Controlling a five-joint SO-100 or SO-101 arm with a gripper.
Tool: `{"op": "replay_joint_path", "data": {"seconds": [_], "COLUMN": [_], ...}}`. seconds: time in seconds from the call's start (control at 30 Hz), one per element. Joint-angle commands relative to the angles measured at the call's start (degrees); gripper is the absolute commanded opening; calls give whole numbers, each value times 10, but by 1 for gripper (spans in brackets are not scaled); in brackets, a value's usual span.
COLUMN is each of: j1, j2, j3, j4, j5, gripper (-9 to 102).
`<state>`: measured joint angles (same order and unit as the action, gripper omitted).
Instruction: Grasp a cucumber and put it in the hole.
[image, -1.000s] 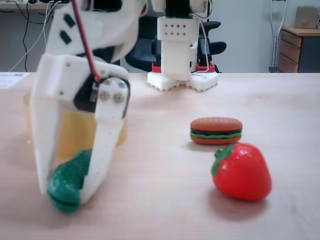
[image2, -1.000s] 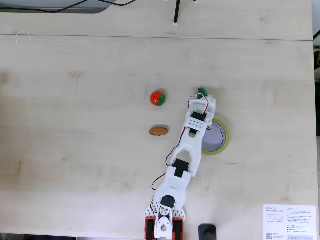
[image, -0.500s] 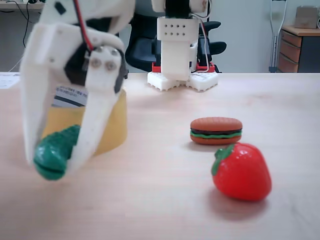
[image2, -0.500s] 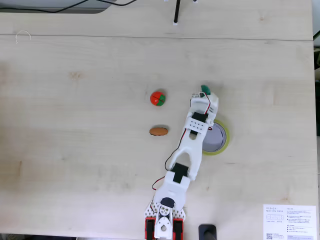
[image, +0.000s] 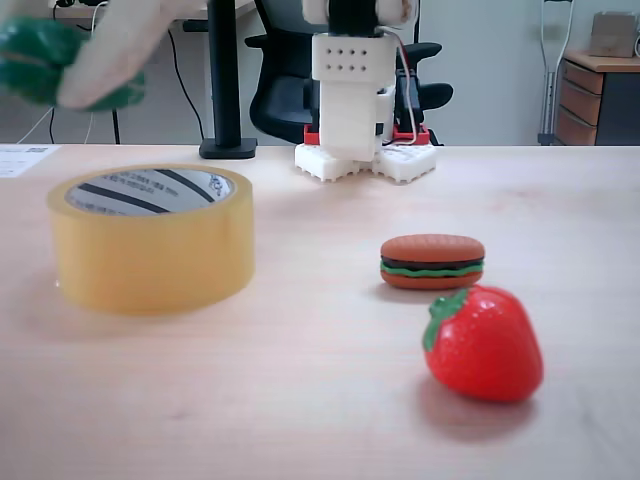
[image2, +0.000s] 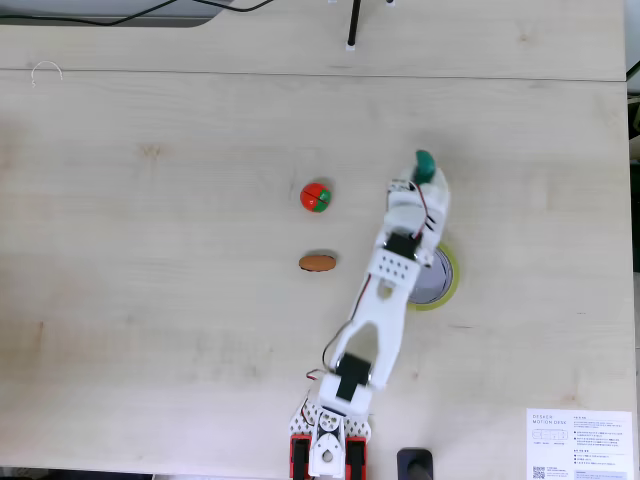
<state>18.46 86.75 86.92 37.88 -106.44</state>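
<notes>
A: Where is the cucumber (image: 35, 58)?

B: Up in the air. The jaws (image2: 424, 172) are pinching it, high above the table (image: 330, 400).

A: And the hole (image: 150, 190)?

B: It is in the middle of the tape roll (image: 150, 255). From above, the cucumber (image2: 424, 166) hangs past the far side of the roll (image2: 447, 280), not over it.

A: So what now?

B: I think the arm has to pull back toward its base until the cucumber is right over the hole (image2: 432, 278), then go down.
</notes>
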Motion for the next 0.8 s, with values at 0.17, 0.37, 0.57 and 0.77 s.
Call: {"op": "replay_joint_path", "data": {"seconds": [0.17, 0.37, 0.57, 0.77], "j1": [41, 61, 72, 73], "j2": [200, 271, 342, 367], "j3": [98, 207, 322, 382], "j4": [47, 47, 47, 47], "j5": [2, 2, 2, 2], "gripper": [0, 0, 0, 0]}}
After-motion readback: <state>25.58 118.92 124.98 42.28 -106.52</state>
